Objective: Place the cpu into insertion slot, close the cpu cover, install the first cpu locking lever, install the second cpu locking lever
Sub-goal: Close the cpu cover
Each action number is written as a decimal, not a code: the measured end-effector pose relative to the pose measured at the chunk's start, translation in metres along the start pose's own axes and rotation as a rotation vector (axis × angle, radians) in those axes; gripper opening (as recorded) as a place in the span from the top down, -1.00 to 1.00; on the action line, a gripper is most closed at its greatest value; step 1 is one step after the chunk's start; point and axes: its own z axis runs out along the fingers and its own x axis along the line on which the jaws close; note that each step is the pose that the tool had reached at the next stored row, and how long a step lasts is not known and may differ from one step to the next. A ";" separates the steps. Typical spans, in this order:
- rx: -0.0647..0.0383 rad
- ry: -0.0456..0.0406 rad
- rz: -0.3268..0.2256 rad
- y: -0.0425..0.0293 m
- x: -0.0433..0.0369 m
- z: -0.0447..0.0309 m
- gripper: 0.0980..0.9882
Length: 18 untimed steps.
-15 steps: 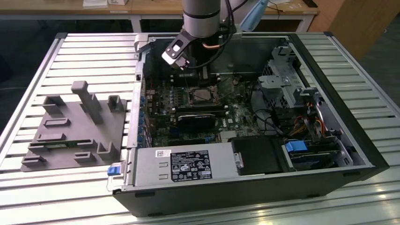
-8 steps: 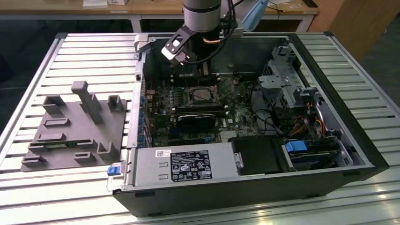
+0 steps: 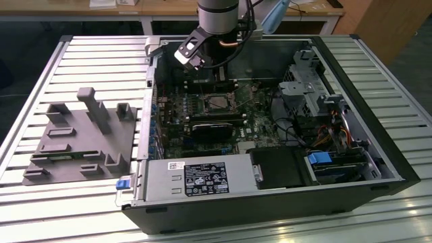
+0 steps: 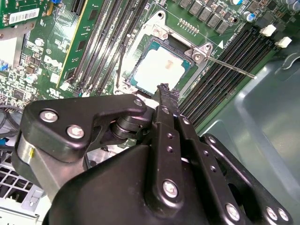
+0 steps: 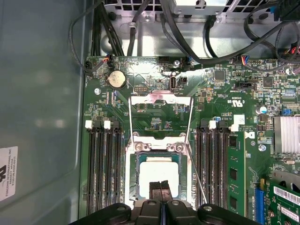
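Jaws were pressed together on nothing, the gripper [image 4: 164,90] tips poised at the near edge of the cpu [image 4: 157,70]; it lay flat in the insertion slot [image 5: 131,178], the cpu cover [image 5: 159,99] stood open and a locking lever [image 4: 229,65] hung free. Contact with the chip? Couldn't tell! The risk, as I judged it: closed tips bearing down off-centre could tilt or skid the chip on its pins, or snag that loose lever. The first wrist view gave the raised cover square-on, while the second wrist view gave the tips' side profile against the chip.
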 end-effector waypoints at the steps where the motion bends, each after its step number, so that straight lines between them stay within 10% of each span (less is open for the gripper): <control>1: 0.000 0.0000 0.000 0.0000 0.0000 -0.0001 0.99; 18: 0.000 0.0000 0.000 0.0009 0.0002 -0.0103 0.99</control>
